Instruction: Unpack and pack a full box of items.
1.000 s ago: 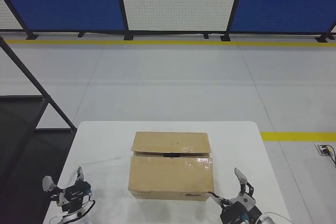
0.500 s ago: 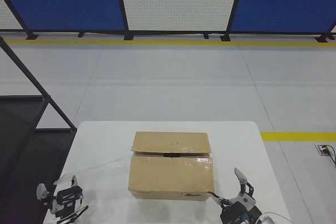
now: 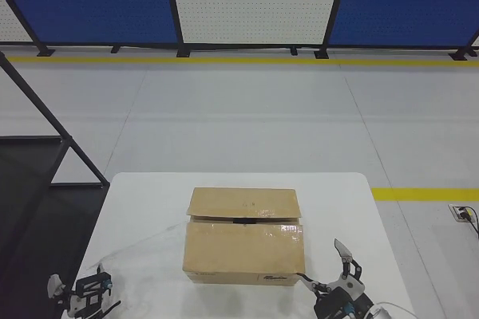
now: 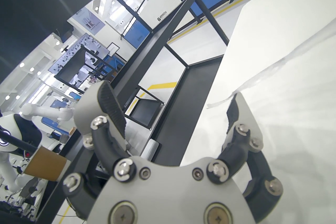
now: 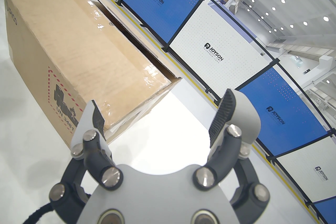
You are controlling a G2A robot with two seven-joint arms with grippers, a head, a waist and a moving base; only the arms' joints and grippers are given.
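Box [image 3: 243, 239] sits centred on the table [image 3: 144, 199], flaps down. Tape [image 4: 278, 64] runs from it to the left gripper [image 4: 170, 92], near left, likely unsealing it. Right gripper [image 5: 161, 101] stands by, near right. Both jaws apart.

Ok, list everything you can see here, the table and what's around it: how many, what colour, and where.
cardboard box: one, brown, middle of the table, top flaps folded down
clear strip, likely tape: one, transparent, lying across the table from the box side to a fingertip of the left gripper
table: one, white, under the box
rack: one, black, on the floor beside the table
partition panels: several, blue and white, along the far side
floor lines: two, yellow, one by the panels, one beside the table
left gripper: one, grey with black pads, open, near table corner by the rack
right gripper: one, same colours, open, by the box's near corner
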